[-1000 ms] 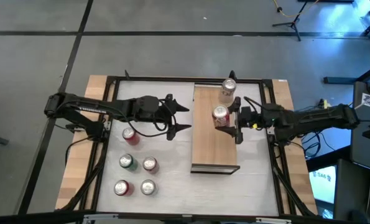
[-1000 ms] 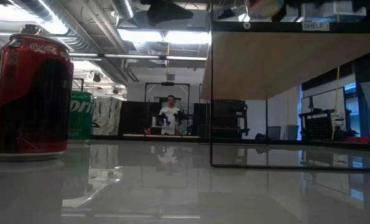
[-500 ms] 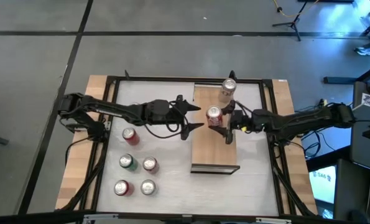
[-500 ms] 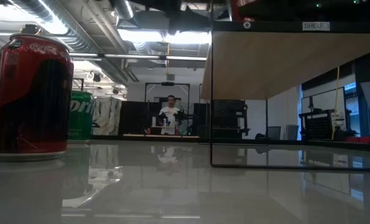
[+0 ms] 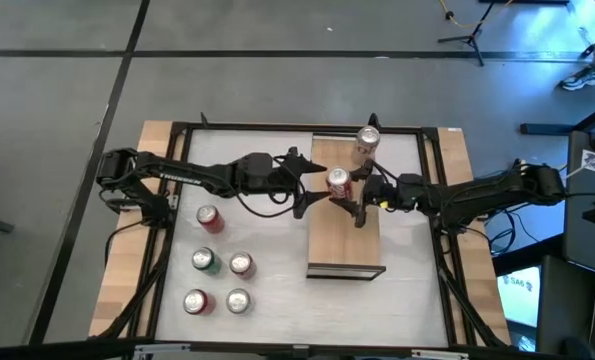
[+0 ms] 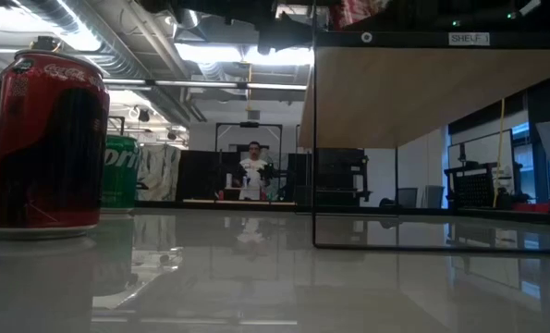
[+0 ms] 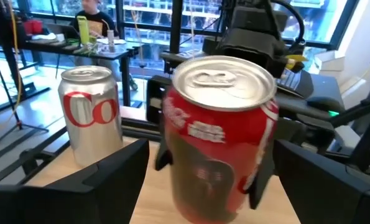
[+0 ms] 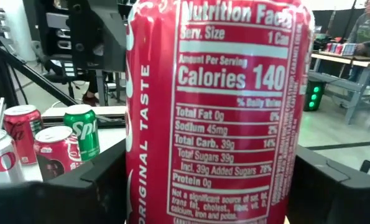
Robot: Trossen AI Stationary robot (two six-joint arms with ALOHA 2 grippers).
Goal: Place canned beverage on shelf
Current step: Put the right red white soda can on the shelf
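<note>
Red cola can (image 5: 338,182) is held by my right gripper above the shelf (image 5: 345,245), over its left half and toward the far end. It is between my two grippers. My right gripper (image 5: 355,198) reaches in from the right, and its fingers (image 8: 60,186) stand wide on both sides of the can, which fills the right wrist view. The pads press on it. My left gripper (image 5: 303,183) comes from the left, at the left edge of the shelf. Its fingers (image 7: 104,183) are spread open with the can just in front of them, not touching, as far as I see. A silver can (image 5: 367,142) stands upright farther back on the same shelf, apart from the red one. On the white table (image 5: 277,270), left of the shelf, five more cans (image 5: 217,265) stand in a loose group
</note>
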